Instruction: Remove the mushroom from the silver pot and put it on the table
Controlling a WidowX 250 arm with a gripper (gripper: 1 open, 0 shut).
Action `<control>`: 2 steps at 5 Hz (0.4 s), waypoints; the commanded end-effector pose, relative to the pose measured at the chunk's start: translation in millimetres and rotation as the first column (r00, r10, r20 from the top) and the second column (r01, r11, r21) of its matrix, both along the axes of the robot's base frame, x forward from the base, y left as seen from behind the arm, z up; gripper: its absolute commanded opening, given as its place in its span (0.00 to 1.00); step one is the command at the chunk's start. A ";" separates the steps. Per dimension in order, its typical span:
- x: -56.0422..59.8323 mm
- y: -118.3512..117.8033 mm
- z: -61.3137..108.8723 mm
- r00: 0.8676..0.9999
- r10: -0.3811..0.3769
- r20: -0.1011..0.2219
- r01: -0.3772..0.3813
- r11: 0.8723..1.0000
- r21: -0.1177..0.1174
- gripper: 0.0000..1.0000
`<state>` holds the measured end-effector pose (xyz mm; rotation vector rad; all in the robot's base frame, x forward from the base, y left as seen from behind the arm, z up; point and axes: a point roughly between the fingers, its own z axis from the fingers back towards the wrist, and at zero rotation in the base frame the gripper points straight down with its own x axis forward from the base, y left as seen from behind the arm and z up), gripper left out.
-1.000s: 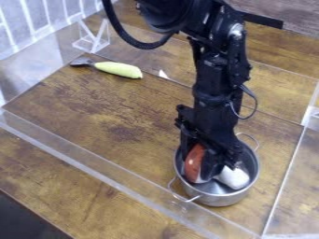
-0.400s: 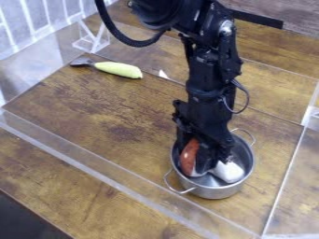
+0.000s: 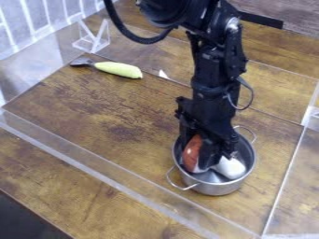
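One tool (image 3: 203,140) — parted around the mushroom (image 3: 192,150), grip unclear — blocks the pot (image 3: 214,177).

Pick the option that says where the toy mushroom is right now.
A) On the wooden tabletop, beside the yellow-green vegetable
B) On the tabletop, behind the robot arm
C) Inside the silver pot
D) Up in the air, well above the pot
C: the mushroom's reddish cap and white stem show within the rim of the silver pot.
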<state>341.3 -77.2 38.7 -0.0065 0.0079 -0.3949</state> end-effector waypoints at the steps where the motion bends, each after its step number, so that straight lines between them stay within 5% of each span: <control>1: 16.1 -5.7 43.0 0.995 0.028 0.095 -0.028 1.000 -0.006 0.00; 2: 23.6 11.4 66.7 0.989 0.076 0.128 -0.077 0.997 0.004 0.00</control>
